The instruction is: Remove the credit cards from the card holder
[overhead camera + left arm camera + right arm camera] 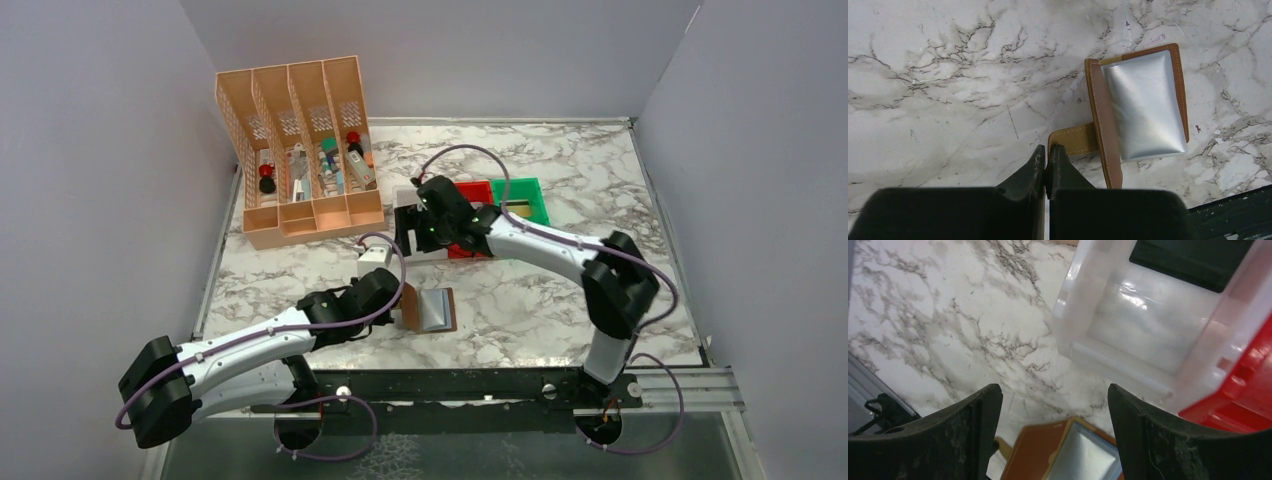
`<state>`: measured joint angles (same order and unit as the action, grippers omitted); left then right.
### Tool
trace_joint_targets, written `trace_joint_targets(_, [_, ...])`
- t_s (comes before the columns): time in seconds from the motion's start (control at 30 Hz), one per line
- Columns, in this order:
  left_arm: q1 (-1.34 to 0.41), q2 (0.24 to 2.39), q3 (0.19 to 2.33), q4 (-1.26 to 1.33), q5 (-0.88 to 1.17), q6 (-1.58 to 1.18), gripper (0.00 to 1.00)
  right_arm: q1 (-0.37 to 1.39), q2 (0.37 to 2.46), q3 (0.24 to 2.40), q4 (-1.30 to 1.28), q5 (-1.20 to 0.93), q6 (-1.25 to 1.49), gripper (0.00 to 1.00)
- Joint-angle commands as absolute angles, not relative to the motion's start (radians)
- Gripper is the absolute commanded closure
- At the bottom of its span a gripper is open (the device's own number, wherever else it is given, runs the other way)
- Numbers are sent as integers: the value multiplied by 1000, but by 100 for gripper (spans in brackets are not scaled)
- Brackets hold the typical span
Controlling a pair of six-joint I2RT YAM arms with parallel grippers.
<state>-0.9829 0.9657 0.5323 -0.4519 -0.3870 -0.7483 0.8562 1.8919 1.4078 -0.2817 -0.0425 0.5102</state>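
Card holder (432,310) lying open on the marble worktop (560,300), left flap raised, inner face up. Silvery grey panel uppermost, long axis from the near edge toward the back wall. Bare sleeve or one of the credit cards: cannot tell. Brown fold along the panel's left side, same direction. Short tan strap (1075,140) pointing leftward out of that fold.

Left tool (1048,155) at the strap's end, fingers pressed together, tips touching it. Nipping it or not: cannot tell.

Right tool (1054,392) beyond the holder and above it, fingers spread wide, nothing between.

Farther beyond the holder, white bin (1083,300), red bin (1243,385) and green bin (540,215) side by side. Tan rack (300,215) beyond the holder to the left.
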Motion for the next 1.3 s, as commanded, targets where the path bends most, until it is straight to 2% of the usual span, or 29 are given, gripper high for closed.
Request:
trace_joint_targets(0.0, [-979, 972, 527, -447, -428, -774, 100, 862, 1665, 1220, -253, -8, 499, 19])
trace_joint_targets(0.2, [-977, 971, 525, -449, -440, -773, 100, 862, 1461, 874, -111, -133, 665, 24])
trace_joint_targets(0.43, [-977, 965, 520, -450, -436, -770, 100, 862, 1358, 591, 105, -305, 839, 29])
trace_joint_targets(0.63, [-978, 965, 520, -451, -429, -768, 100, 862, 1374, 575, 116, -325, 863, 35])
trace_joint_targets(1.27, [-978, 957, 506, -451, -413, -776, 100, 862, 1477, 555, 268, -443, 906, 41])
